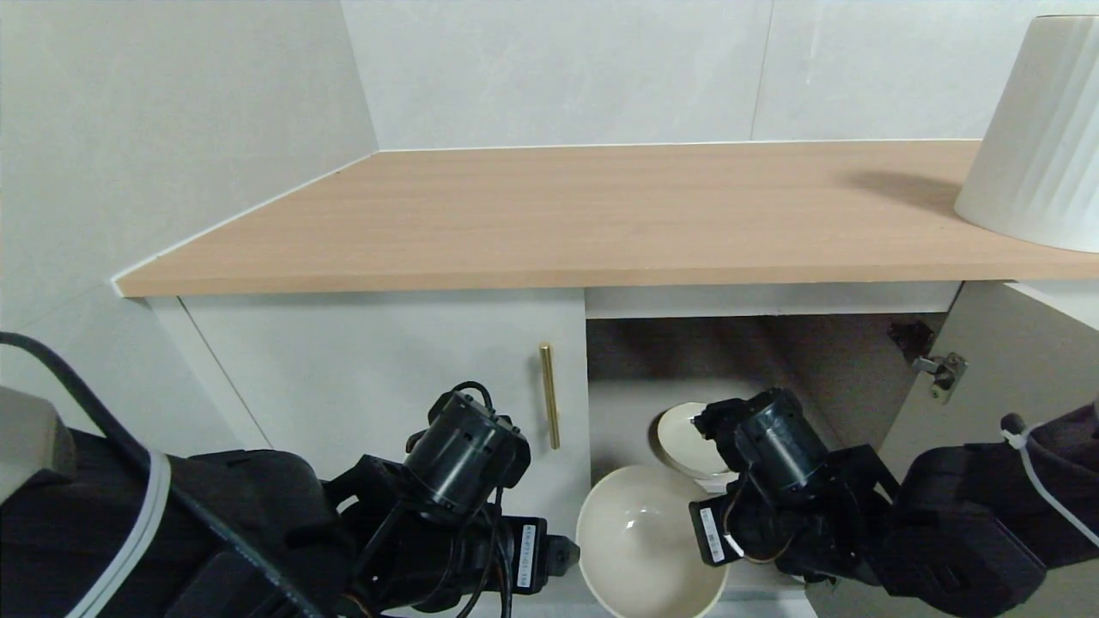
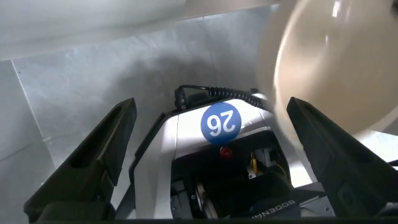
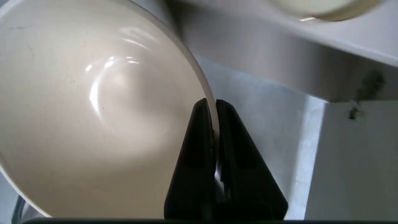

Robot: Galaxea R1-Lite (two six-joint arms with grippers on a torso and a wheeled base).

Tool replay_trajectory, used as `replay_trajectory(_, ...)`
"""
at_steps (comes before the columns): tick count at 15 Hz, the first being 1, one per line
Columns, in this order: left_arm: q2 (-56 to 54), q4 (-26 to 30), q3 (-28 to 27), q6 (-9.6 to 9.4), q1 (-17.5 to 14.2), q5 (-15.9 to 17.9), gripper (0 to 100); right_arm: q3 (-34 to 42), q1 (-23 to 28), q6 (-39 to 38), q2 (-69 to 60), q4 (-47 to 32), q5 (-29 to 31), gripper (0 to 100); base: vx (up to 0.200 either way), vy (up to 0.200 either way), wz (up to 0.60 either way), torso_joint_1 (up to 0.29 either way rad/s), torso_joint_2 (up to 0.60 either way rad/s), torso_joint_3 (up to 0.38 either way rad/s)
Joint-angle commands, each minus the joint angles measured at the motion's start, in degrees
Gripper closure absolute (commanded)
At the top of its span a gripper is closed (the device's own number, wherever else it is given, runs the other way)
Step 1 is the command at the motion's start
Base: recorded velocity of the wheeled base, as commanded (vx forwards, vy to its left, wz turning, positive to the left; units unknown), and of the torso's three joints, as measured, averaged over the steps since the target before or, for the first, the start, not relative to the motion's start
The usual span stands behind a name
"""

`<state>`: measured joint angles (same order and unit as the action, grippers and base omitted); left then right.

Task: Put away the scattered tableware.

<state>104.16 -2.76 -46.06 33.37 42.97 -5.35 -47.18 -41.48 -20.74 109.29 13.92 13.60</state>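
Note:
A large cream bowl (image 1: pixel 644 541) hangs in front of the open cupboard, low and tilted, with my right gripper (image 1: pixel 717 525) shut on its right rim. In the right wrist view the two fingers (image 3: pixel 202 155) pinch the rim of the bowl (image 3: pixel 81 106). A smaller cream dish (image 1: pixel 689 436) sits on the cupboard's inner shelf just behind it, and its edge (image 3: pixel 323 6) also shows from the right wrist. My left gripper (image 2: pixel 217 155) stands open and holds nothing, low beside the bowl (image 2: pixel 336 62) on its left.
The cupboard's left door (image 1: pixel 386 378) is closed and carries a gold handle (image 1: pixel 548 395). Its right door (image 1: pixel 987 403) swings open by my right arm. Above runs a wooden countertop (image 1: pixel 601 215) with a white lampshade (image 1: pixel 1039 129) at the far right.

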Motion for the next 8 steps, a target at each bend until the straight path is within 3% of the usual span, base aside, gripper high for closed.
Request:
replay_trajectory(1,-0.4,-0.1,0.0,0.03,0.0,0.0,0,-2.5,4.6,-1.1,3.7,0.1,0.0,100,0.0,0.0,0.0,0.0,0.0,0.0)
replay_trajectory(8,-1.4,0.5,-0.1,0.03,0.0,0.0,0,-11.2,14.1,-17.4,10.0,-0.2,0.3,100,0.0,0.0,0.0,0.0,0.0,0.0)
